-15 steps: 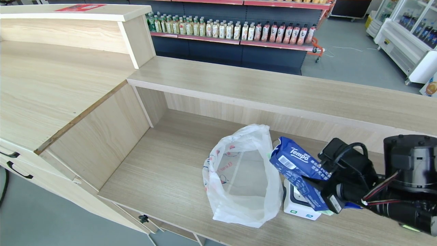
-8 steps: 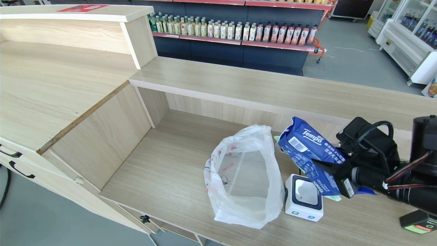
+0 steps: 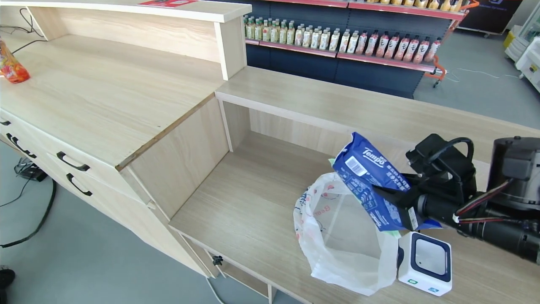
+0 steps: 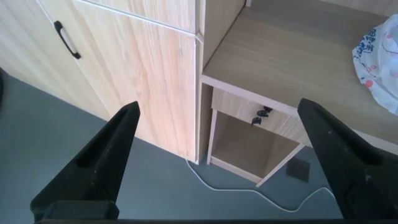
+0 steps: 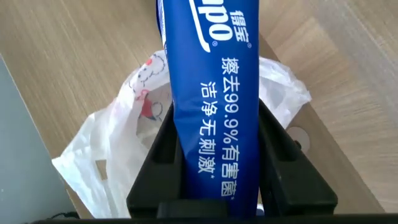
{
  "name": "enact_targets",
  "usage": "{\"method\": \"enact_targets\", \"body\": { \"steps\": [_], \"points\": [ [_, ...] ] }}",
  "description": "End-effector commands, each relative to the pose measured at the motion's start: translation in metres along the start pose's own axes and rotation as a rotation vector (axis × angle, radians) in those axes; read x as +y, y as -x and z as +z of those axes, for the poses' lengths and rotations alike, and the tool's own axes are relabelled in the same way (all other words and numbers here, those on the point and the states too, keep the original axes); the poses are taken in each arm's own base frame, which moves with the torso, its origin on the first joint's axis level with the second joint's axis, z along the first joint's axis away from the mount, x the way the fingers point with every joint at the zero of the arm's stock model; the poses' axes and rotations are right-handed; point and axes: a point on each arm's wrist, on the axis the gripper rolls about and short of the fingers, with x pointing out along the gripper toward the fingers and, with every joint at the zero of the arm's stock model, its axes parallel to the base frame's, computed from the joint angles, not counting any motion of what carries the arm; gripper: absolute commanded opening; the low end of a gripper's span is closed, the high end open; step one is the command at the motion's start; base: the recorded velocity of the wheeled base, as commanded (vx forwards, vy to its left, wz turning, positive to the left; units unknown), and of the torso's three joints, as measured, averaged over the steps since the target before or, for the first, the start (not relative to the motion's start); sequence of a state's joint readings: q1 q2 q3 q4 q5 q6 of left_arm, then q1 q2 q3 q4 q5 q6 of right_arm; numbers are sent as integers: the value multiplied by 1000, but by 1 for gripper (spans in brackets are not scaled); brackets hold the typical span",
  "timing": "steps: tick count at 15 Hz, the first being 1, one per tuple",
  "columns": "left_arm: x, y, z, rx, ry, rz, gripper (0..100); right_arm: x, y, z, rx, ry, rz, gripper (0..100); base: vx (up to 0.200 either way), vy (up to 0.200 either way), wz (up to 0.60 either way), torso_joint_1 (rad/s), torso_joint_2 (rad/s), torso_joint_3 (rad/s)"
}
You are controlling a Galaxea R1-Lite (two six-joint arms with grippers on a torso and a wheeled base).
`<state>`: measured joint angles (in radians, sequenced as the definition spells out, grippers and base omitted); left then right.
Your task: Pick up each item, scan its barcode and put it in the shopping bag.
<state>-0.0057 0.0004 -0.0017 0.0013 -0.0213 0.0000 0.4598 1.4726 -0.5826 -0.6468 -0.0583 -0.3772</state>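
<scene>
A blue pack of wipes point(image 3: 371, 181) hangs tilted over the open mouth of the white plastic shopping bag point(image 3: 337, 249), its barcode facing up. My right gripper point(image 3: 398, 204) is shut on the pack's lower end. The right wrist view has the blue pack point(image 5: 214, 93) between the black fingers point(image 5: 163, 146), with the shopping bag point(image 5: 130, 143) beneath it. A white barcode scanner point(image 3: 425, 262) stands on the counter just right of the bag. My left gripper point(image 4: 217, 162) is open, low beside the counter above the floor, a corner of the shopping bag point(image 4: 380, 53) far off.
The bag and scanner sit on a low wooden counter point(image 3: 253, 202) under a raised ledge point(image 3: 337, 105). A higher desk point(image 3: 93, 93) with drawers is to the left, an orange snack bag point(image 3: 12, 65) at its far end. Bottle shelves point(image 3: 337, 40) stand behind.
The head camera has panned, shifting the whole picture right. The right gripper lifted the pack off the scanner and carried it left over the bag's mouth; the scanner's window now lies uncovered.
</scene>
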Motion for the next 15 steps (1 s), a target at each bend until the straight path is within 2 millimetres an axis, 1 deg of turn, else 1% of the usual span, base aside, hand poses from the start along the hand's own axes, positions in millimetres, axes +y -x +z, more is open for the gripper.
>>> {"method": "enact_targets", "body": {
  "steps": [1,2,3,4,5,8,11,15],
  "points": [
    [0,0,0,-2,0,-1,100,7,-37,-12,1,-98,1,0,0,0,0,0,0,0],
    [0,0,0,-2,0,-1,100,11,-51,-20,-19,-145,-7,0,0,0,0,0,0,0],
    [0,0,0,-2,0,-1,100,14,-57,-27,-24,-176,-8,0,0,0,0,0,0,0],
    [0,0,0,-2,0,1,100,15,-58,-29,-23,-184,-8,0,0,0,0,0,0,0],
    [0,0,0,-2,0,-1,100,21,-68,-44,2,-226,-5,0,0,0,0,0,0,0],
    [0,0,0,-2,0,1,100,31,-83,-69,46,-290,2,0,0,0,0,0,0,0],
    [0,0,0,-2,0,1,100,37,-93,-85,55,-296,-2,0,0,0,0,0,0,0],
    [0,0,0,-2,0,-1,100,43,-100,-98,75,-294,-1,0,0,0,0,0,0,0]
  ]
}}
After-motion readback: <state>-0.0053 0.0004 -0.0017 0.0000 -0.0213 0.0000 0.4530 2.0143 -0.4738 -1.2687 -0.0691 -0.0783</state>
